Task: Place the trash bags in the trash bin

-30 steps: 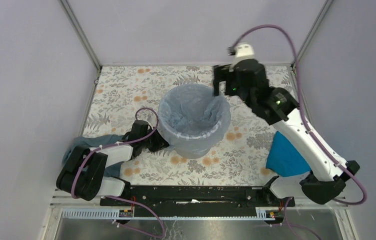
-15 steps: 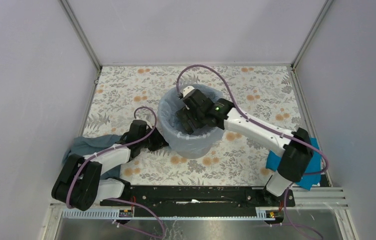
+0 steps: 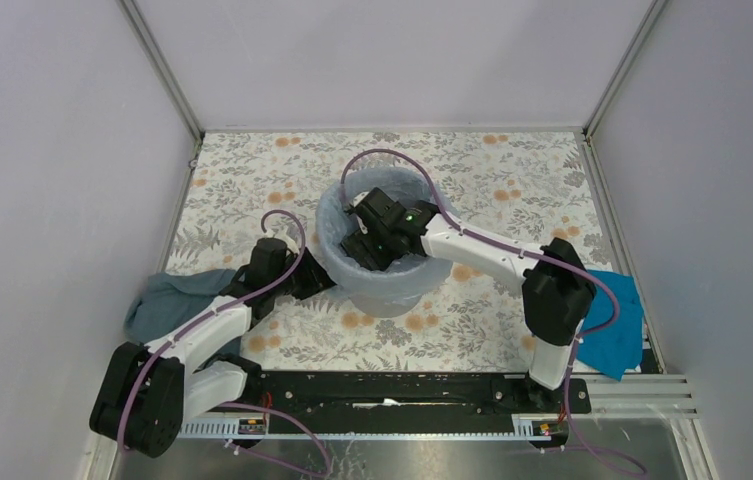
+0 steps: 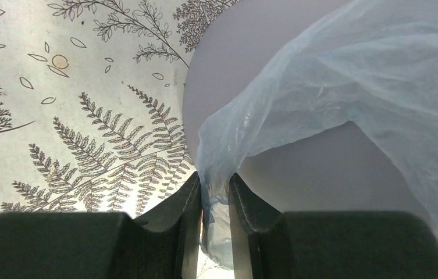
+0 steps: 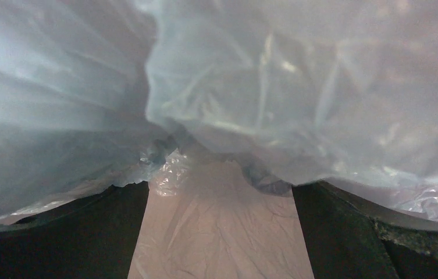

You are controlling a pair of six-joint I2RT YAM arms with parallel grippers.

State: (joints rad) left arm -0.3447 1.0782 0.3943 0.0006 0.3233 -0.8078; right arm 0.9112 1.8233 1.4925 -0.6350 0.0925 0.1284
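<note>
The light-grey trash bin (image 3: 384, 297) stands mid-table, lined by the pale-blue trash bag (image 3: 330, 225), whose edge drapes over the rim. My left gripper (image 3: 320, 284) is low at the bin's left wall. In the left wrist view it (image 4: 215, 195) is shut on a fold of the bag (image 4: 344, 75) hanging down the grey bin wall (image 4: 321, 174). My right gripper (image 3: 370, 246) reaches down inside the bin. In the right wrist view it (image 5: 221, 232) is open, its fingers (image 5: 88, 232) wide apart, pressed into the bag film (image 5: 298, 87) near the bottom.
A dark teal-grey cloth (image 3: 167, 300) lies at the left table edge under my left arm. A bright blue cloth (image 3: 612, 325) lies at the right edge near my right arm's base. Metal frame posts and grey walls enclose the floral table (image 3: 252, 180).
My right arm swung from above the back right of the bin down into it, then pushed deeper and leftward. My left gripper stayed at the bin's left wall, holding the bag.
</note>
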